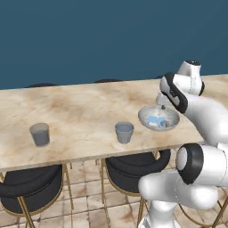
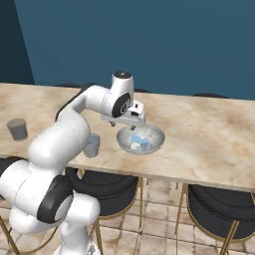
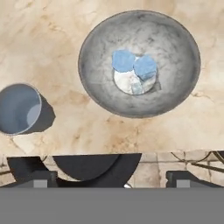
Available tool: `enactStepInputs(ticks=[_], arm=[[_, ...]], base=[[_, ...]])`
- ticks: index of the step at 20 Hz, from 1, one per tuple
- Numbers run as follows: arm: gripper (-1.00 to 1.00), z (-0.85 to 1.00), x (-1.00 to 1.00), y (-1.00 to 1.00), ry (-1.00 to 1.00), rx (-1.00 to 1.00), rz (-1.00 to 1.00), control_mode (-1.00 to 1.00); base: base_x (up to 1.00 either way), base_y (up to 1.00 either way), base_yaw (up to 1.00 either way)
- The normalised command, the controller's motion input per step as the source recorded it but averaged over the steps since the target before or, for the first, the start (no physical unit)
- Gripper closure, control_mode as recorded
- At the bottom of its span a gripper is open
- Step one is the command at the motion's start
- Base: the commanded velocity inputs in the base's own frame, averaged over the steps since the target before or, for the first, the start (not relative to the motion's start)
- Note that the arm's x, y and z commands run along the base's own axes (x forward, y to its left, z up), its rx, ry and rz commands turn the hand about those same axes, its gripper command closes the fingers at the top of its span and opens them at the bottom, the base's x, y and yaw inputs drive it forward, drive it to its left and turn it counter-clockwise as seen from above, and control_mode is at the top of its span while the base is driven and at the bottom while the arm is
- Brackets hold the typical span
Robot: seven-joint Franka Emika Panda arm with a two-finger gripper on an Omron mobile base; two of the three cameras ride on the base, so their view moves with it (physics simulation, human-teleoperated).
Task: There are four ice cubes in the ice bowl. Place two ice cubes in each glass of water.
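While poised over the bowl [image 3: 139, 63] near the counter's [image 1: 80, 111] front edge, end effector [image 2: 133, 125] empty, fingers spread; ice cubes [image 3: 133, 66] directly below, clustered mid-bowl. Nearer glass [image 1: 124, 132] just left along that edge, second glass [image 1: 40, 134] far left.

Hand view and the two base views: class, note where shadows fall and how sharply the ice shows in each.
Hand view: the dark shape at the glass's right is its own side, not a shadow on the counter; the ice cubes look soft-edged in the ice bowl. Left base view: faint shadow under the nearer glass; ice is a small blue blur. Right base view: ice again blurry, lighting flat, no glare.
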Motion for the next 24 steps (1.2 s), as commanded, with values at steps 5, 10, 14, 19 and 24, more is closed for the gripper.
enactStepInputs(ticks=[5, 10, 14, 19, 24], arm=[[-1.0, -0.5, 1.0, -0.04, 0.05, 0.06, -0.42, -1.0], [-1.0, -0.17, 0.75, 0.01, 0.01, 0.01, -0.06, -1.0], [-1.0, -0.38, 0.17, 0.0, 0.19, -0.06, 0.34, -1.0], [-1.0, -0.39, 0.32, -0.01, 0.16, -0.07, 0.39, -1.0], [-1.0, -0.35, 0.3, -0.46, 0.09, -0.02, 0.3, -1.0]], base=[[0.0, 0.0, 0.0], [0.0, 0.0, 0.0], [0.0, 0.0, 0.0], [0.0, 0.0, 0.0], [0.0, 0.0, 0.0]])
